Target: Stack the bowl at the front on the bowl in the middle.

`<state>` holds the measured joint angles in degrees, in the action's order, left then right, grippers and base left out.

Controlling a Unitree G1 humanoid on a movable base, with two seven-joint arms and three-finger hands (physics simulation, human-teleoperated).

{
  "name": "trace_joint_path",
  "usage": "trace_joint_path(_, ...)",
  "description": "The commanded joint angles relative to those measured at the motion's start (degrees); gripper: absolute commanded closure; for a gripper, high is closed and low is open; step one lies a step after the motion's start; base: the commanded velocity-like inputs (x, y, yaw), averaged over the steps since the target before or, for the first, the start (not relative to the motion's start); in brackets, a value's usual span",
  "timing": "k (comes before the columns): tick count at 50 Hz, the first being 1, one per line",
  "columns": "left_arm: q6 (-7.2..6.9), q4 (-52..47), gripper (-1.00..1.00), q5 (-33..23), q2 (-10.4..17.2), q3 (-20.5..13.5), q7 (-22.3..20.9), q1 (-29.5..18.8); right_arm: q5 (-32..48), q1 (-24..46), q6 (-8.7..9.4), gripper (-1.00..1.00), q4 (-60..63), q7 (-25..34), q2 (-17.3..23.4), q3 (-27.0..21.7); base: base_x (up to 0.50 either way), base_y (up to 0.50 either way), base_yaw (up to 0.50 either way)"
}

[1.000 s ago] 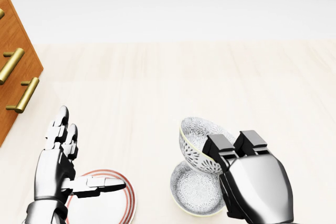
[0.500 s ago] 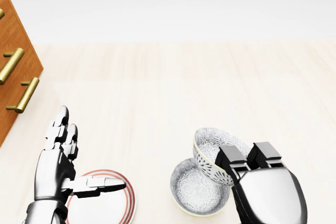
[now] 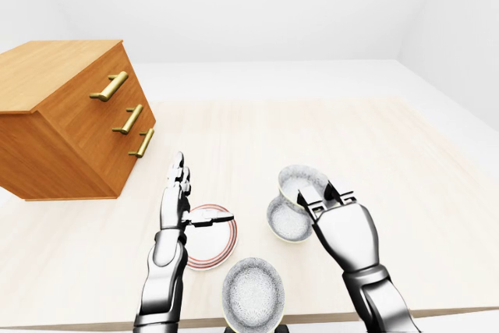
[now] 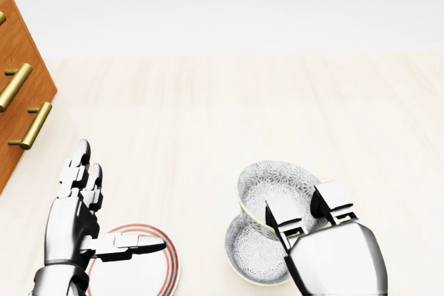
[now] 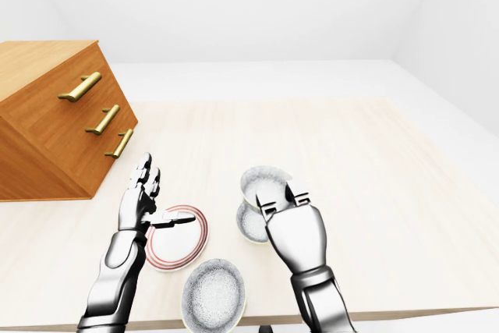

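My right hand (image 4: 307, 211) is shut on the rim of a grey patterned bowl (image 4: 272, 184), two fingers (image 4: 284, 218) hooked over its near edge. The held bowl sits nearly level, just above and overlapping a second patterned bowl (image 4: 251, 258) that rests on the table. I cannot tell whether the two bowls touch. A third patterned bowl (image 3: 252, 295) stands at the table's near edge, at the bottom of the left-eye view. My left hand (image 4: 116, 204) is open, fingers pointing up, thumb out over a plate.
A red-rimmed white plate (image 4: 163, 275) lies under my left thumb. A wooden drawer chest (image 3: 70, 122) with brass handles stands at the left. The pale wooden table (image 3: 374, 146) stretches up and right; its near edge runs along the bottom of the eye views.
My right hand shifted right, then came back left, with the bowl. The held bowl has gone from tilted to nearly level over the lower bowl. The left hand has not moved.
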<state>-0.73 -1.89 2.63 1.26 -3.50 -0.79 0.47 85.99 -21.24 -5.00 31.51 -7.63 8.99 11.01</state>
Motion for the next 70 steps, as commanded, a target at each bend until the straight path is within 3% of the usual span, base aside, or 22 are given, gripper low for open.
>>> trace_joint_path(1,-0.19,-0.3,-1.00,-0.1,0.0,0.1,0.0,0.0,-1.6,6.2,0.00,1.00,0.3,2.2,0.2,-1.2,0.00,0.00,0.00)
trace_joint_path(7,0.16,0.2,-1.00,0.1,0.0,-0.1,-0.1,-0.2,-1.0,4.2,0.00,1.00,-1.0,2.3,-0.6,1.0,0.00,0.00,0.00)
trace_joint_path(9,-0.56,-0.7,-1.00,0.1,0.0,0.0,0.0,0.0,-1.6,4.2,0.00,1.00,-1.0,2.3,-0.3,1.2,0.00,0.00,0.00)
trace_joint_path(44,-0.70,-1.1,-1.00,0.0,0.0,0.0,0.0,0.3,-1.5,3.6,0.00,1.00,-1.0,1.5,0.1,1.3,0.00,0.00,0.00)
trace_joint_path(48,-1.30,-2.0,-1.00,0.0,-0.1,0.1,0.0,0.5,0.1,3.1,0.00,1.00,-1.8,-0.1,0.5,1.5,0.00,0.00,0.00)
trace_joint_path(50,-0.57,-1.1,-1.00,-0.1,-0.1,0.0,-0.1,0.3,0.1,2.7,0.00,1.00,-1.0,0.0,0.6,1.5,0.00,0.00,0.00)
trace_joint_path(54,-0.53,-1.0,-1.00,-0.1,0.0,0.1,-0.1,0.3,0.6,1.9,0.00,1.00,-1.0,-0.6,0.8,1.5,0.00,0.00,0.00)
trace_joint_path(61,-1.24,-2.0,-1.00,-0.2,-0.1,0.2,0.1,0.5,0.1,-0.3,0.00,1.00,1.1,-1.2,1.5,1.9,0.00,0.00,0.00)
trace_joint_path(70,-0.71,-1.4,-1.00,-0.1,-0.1,0.0,0.0,0.3,1.7,-4.4,0.00,1.00,3.2,-4.1,2.8,6.0,0.00,0.00,0.00)
